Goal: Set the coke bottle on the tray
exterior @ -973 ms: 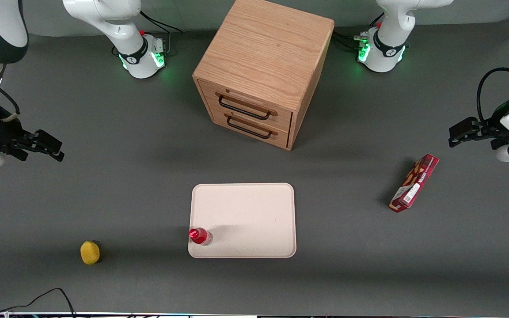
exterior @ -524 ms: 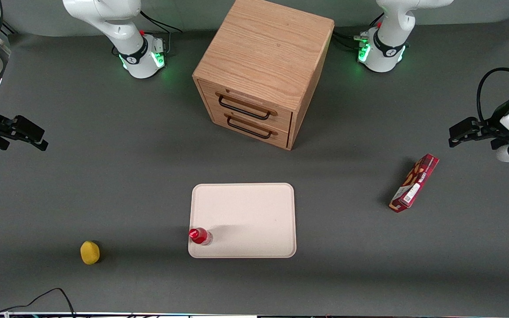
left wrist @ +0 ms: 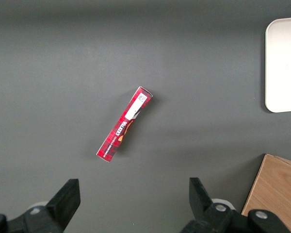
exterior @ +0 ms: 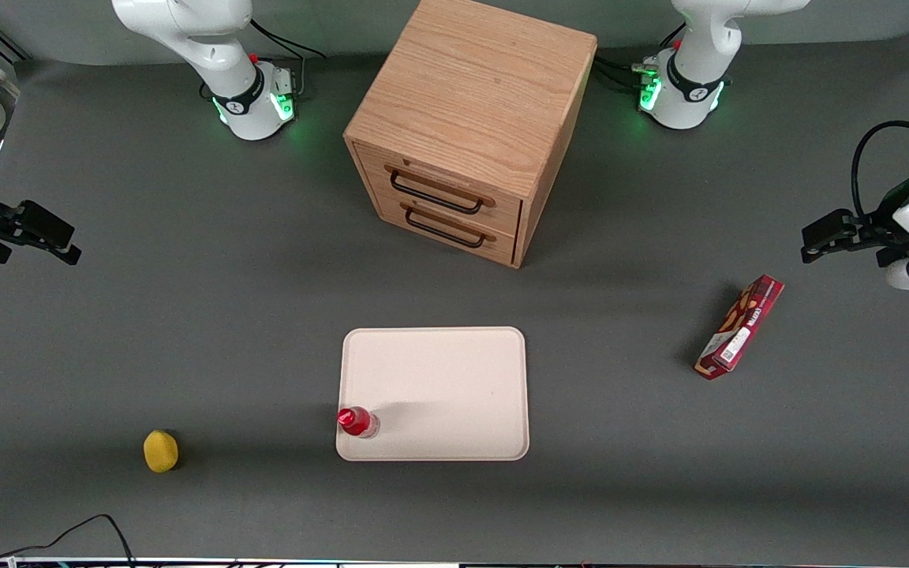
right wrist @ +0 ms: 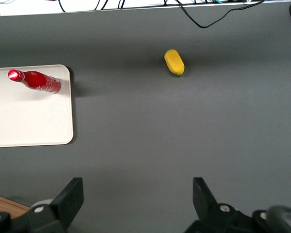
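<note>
The coke bottle (exterior: 357, 422), slim and red with a red cap, stands upright on the cream tray (exterior: 447, 379), in the tray's corner nearest the front camera on the working arm's side. It also shows in the right wrist view (right wrist: 36, 80), on the tray (right wrist: 29, 121). My right gripper (exterior: 48, 233) is open and empty, high over bare table at the working arm's end, far from the bottle. In the right wrist view the gripper (right wrist: 138, 191) has its jaws spread wide over bare grey table.
A wooden two-drawer cabinet (exterior: 466, 126) stands farther from the camera than the tray. A yellow lemon-like object (exterior: 160, 450) lies toward the working arm's end, also in the right wrist view (right wrist: 174, 62). A long red snack box (exterior: 740, 326) lies toward the parked arm's end.
My right gripper has drawn back toward the working arm's end of the table and slightly farther from the camera. The bottle and tray have not moved.
</note>
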